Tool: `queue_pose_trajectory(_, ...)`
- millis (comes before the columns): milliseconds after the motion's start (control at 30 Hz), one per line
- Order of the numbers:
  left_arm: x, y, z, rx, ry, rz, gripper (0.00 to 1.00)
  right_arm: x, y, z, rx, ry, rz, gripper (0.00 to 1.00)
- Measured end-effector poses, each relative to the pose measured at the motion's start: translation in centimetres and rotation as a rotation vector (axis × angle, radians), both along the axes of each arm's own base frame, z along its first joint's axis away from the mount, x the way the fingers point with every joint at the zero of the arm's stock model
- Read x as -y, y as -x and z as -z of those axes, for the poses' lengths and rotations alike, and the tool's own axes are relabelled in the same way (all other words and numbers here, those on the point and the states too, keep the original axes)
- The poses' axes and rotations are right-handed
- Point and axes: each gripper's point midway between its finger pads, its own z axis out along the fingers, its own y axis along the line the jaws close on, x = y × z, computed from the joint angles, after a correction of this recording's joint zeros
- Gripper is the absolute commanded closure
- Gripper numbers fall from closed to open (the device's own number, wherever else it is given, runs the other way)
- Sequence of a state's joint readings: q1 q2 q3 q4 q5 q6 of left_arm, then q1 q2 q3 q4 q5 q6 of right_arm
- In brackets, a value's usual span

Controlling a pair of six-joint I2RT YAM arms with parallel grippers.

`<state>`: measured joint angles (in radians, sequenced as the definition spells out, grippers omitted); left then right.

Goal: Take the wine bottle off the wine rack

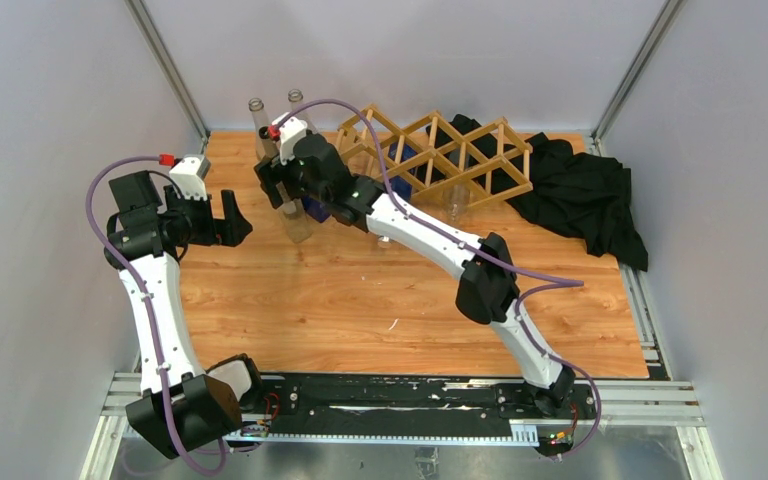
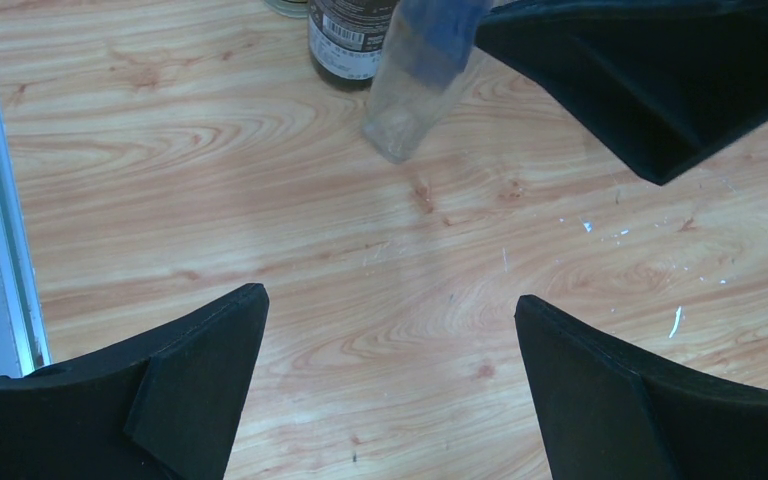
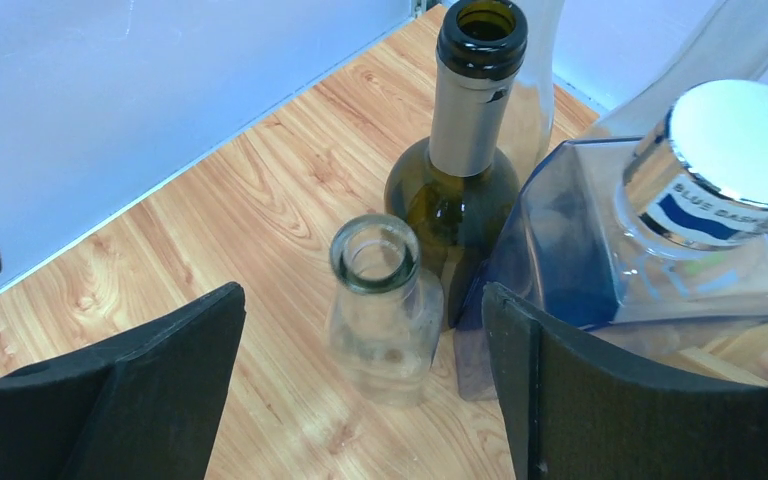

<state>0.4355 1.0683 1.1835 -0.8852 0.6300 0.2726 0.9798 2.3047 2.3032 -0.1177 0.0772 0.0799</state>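
Right gripper: jaws spread, gripping nothing, straddling the clear bottle standing on the table | Left gripper: spread wide, empty | Wine rack: rear of table, apart from the bottle | Risk: a finger clipping the neck could topple it into the green bottle just beside

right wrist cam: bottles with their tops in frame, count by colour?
Green bottle: 1
Clear bottle: 1
Blue bottle: 1
Total: 3
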Motion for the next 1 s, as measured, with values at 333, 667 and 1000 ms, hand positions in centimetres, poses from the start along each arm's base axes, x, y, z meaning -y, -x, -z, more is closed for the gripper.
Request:
queue_pose_trajectory(333,0.1,0.0,-0.4,0.009,0.000,0.004,0.00,3.7,2.2,-2.3,-0.009,0.018,0.014,0.07)
queue_pose_trajectory(667,0.1,-0.1,-0.8,0.016,-0.002,0.006,0.00,15.2,3.7,-2.2,-0.141,0.006,0.286,0.07)
queue_pose_trajectory(1000,0.3,-0.2,-1.3,0.029,0.004,0.016,0.00,24.8,0.5,9.7,-0.465,0.046,0.637,0.07)
